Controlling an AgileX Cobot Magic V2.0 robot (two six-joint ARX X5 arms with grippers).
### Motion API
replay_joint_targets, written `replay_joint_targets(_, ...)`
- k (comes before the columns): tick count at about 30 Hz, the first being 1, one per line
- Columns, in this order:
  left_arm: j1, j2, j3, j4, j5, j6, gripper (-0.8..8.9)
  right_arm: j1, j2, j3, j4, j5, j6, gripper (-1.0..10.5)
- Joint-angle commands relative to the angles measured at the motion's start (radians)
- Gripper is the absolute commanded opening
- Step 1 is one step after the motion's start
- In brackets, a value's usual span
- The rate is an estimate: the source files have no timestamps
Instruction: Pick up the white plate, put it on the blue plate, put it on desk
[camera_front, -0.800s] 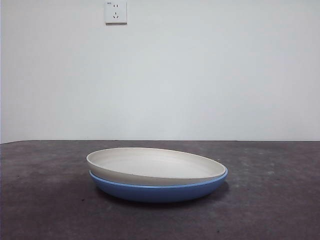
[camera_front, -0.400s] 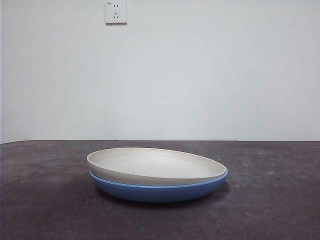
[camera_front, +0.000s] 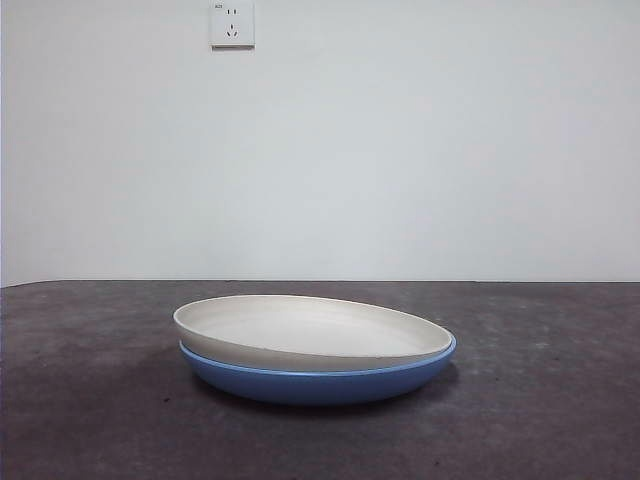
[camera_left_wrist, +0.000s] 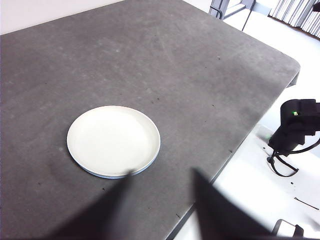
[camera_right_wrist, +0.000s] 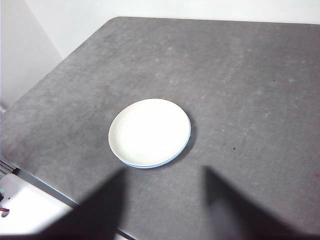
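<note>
While neither plate has moved in the last second, the white plate rests tilted on the blue plate, low at 3 o'clock; both hands, left hand and right hand, hang high, jaws apart.

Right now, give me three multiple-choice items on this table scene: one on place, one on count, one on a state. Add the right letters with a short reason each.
1. Where is the white plate?
A. On the blue plate
B. Beside the blue plate, apart from it
C. Under the blue plate

2. How many plates are on the desk?
A. One
B. Two
C. Three

3. How do the left gripper and the right gripper stand?
A. Both shut on the white plate
B. One holds the blue plate
C. Both open, holding nothing, away from the plates

Answers:
1. A: the front view shows the white plate resting in the blue one, a little off-centre.
2. B: one white and one blue, stacked.
3. C: each wrist view shows its jaws apart with only desk between them, the stack well clear.
</note>
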Motion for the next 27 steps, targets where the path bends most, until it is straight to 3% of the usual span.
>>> replay_joint_targets(1, -0.007, 0.005, 0.01, 0.009, -0.003, -0.002, 0.28, 0.005, 0.002, 0.014, -0.069, -0.001, -0.012, 0.3)
replay_joint_targets(16, -0.003, 0.005, 0.008, 0.011, -0.003, -0.002, 0.29, 0.005, 0.002, 0.014, -0.069, 0.0, -0.012, 0.3)
replay_joint_targets(20, 0.084, 0.005, -0.003, 0.016, 0.01, -0.002, 0.29, 0.005, 0.002, 0.014, -0.069, -0.001, -0.012, 0.3)
replay_joint_targets(27, 0.333, -0.045, -0.111, 0.022, 0.023, 0.003, 0.28, 0.005, 0.002, 0.014, -0.069, -0.001, -0.012, 0.3)
